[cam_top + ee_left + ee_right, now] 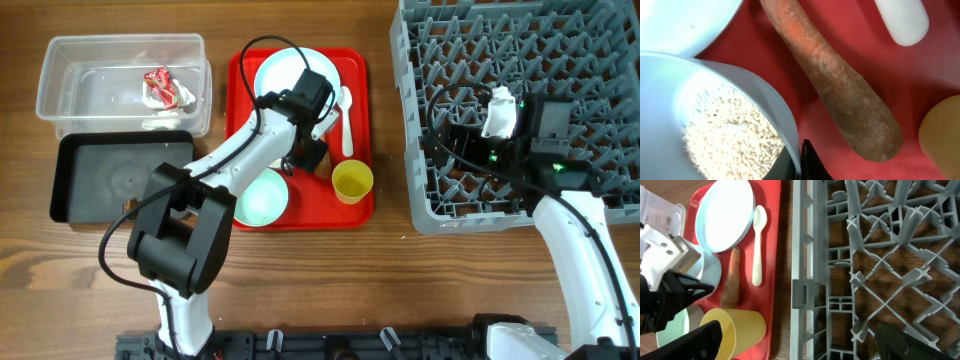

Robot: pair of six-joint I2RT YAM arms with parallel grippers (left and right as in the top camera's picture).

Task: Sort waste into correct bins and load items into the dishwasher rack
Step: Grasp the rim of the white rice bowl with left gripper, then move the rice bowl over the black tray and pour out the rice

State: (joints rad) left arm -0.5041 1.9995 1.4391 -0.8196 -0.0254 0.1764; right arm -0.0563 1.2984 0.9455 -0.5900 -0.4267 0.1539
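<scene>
Now our left claw (797, 167) pinches the rice bowl (665, 125) at its rim; beside it on the tray (840, 40) the sausage (840, 95) lies parallel to the spoon (758, 245). Our right claw (799, 332) hangs spread over the rack (880, 255).

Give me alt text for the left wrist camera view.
A pale-blue bowl of white rice fills the lower left, the left gripper pinching its rim. Beside it an orange-brown sausage stick lies on the red tray.

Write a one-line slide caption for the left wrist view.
Left tool pinches the rim of a rice-filled bowl beside a sausage-like stick on the red tray.
</scene>
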